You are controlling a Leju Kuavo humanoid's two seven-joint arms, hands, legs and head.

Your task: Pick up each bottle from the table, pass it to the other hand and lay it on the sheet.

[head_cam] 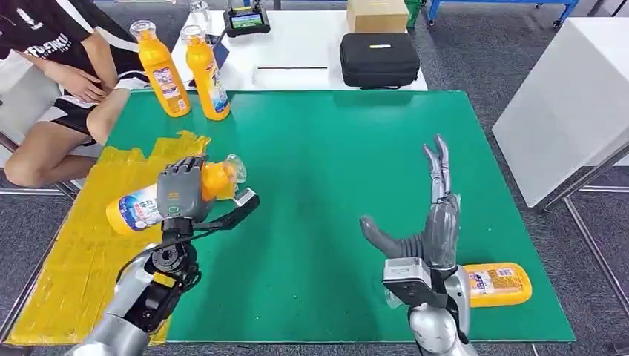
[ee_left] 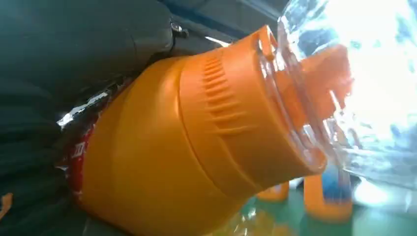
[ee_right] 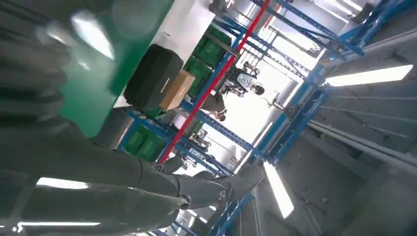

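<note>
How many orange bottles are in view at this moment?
4: two upright bottles at the green mat's far left edge, one held by the left hand over the yellow sheet, one lying bottle behind the right hand.

- The head view is evenly and brightly lit from overhead; only soft, short shadows are cast on the green mat (head_cam: 334,185).
- In the left wrist view, the clear cap (ee_left: 354,73) is blown out by glare.
- The right wrist view is mostly sharp, and ceiling light strips (ee_right: 369,76) are overexposed.
</note>
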